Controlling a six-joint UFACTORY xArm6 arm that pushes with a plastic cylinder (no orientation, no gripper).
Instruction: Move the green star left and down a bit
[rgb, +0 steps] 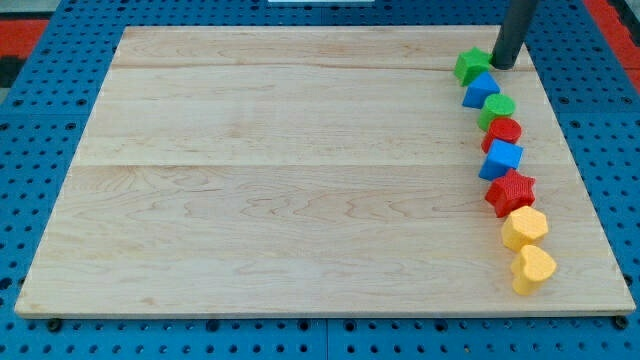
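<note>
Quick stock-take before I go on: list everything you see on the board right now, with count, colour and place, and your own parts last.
green star: 1, green, view's top right, head of the column
blue blocks: 2, blue, one just below the star, one mid-column; shapes unclear
green round block: 1, green, third down
red round block: 1, red, fourth down
red star: 1, red, below the second blue block
yellow blocks: 2, yellow, column's bottom; upper six-sided, lower heart-like
wooden board: 1, pale wood, under everything
blue pegboard: 1, blue, around the board
my tip: 1, dark rod, right beside the green star, on the view's right
</note>
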